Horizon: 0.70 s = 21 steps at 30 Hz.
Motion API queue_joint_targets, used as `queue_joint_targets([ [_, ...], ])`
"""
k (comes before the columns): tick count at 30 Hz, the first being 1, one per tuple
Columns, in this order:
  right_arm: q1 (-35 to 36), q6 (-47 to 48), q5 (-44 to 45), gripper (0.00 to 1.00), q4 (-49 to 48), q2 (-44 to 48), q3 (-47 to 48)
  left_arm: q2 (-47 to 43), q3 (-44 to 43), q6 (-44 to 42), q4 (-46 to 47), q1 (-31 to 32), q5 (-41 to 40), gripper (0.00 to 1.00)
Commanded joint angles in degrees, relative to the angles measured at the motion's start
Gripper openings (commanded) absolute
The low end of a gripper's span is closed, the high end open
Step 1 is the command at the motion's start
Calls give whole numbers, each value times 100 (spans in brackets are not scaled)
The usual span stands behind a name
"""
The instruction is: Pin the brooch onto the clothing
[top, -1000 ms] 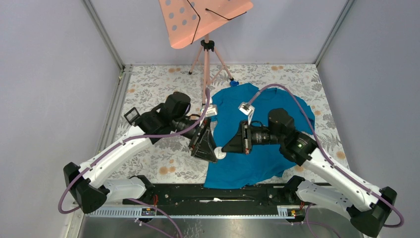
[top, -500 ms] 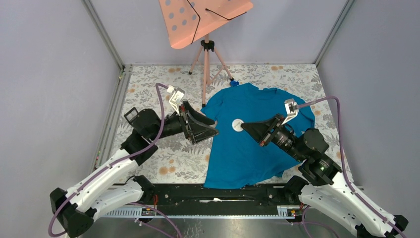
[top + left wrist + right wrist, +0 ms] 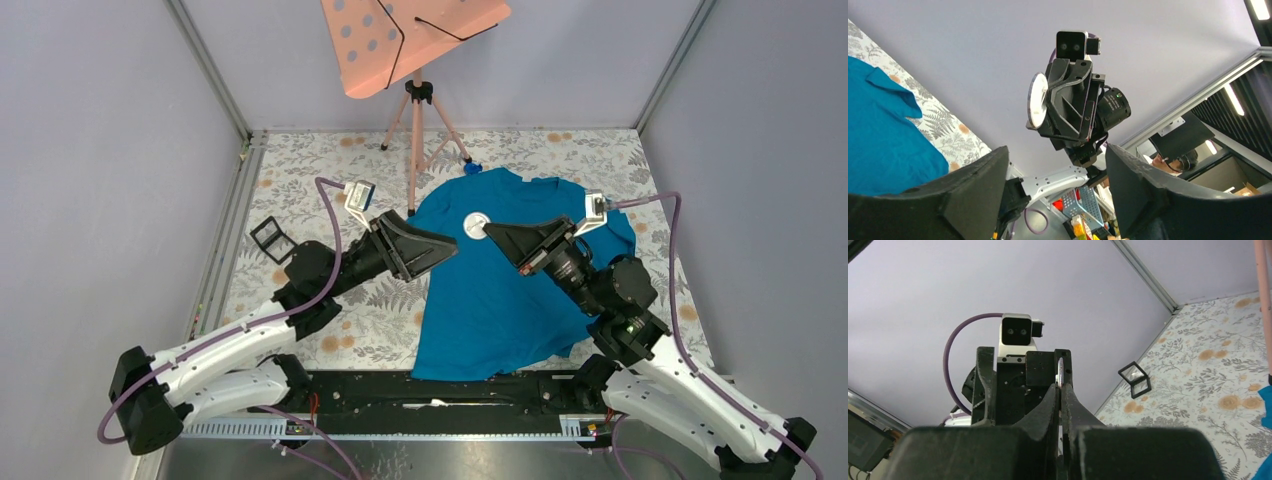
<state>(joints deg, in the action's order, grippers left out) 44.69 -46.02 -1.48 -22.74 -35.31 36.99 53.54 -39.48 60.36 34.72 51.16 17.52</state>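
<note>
- right gripper [image 3: 492, 230] is clamped on the brooch [image 3: 477, 224], pinching the pale disc by its rim alone. the right wrist view shows the disc edge-on between the closed fingers.
- left gripper [image 3: 435, 248] is spread wide with nothing in it. it faces the brooch from the left, near but apart.
- the brooch hangs in the air above the upper chest of the clothing [image 3: 500, 300], just near of the collar in the top view. it looks clear of the fabric.
- risk 1: a rim-only hold is thin, so a nudge from the left gripper could twist or pop the disc free, and it would drop onto the shirt or the worktop [image 3: 320, 170].
- risk 2: the shirt lies flat and neither gripper holds any fabric, so a push would likely just dent the cloth and not fasten.
- risk 3: the 2 grippers point at each other at close range, so a small misjudged advance would knock them together.
- the pink music stand [image 3: 415, 30] sets 1 tripod leg down just far of the left gripper, crowding any sweep that way.
- a blue lump [image 3: 472, 168] sits just beyond the collar.
- a black square frame [image 3: 268, 238] lies well off to the left, out of the way.
</note>
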Motion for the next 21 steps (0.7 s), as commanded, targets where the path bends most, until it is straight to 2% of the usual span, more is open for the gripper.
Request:
queue_joint_targets([
  [1,65,-318,-93,0,-706,-66,33,172,-65,204,836,150,-404,66],
  [8,114,-415,-224,0,-809,-162,51,438,-186,321,960,216,-481,44],
  [14,145,-493,-321,0,-870,-276,71,646,-332,427,1077,243,-543,38],
  [21,173,-491,-352,0,-873,-312,71,702,-341,468,1105,248,-580,24],
])
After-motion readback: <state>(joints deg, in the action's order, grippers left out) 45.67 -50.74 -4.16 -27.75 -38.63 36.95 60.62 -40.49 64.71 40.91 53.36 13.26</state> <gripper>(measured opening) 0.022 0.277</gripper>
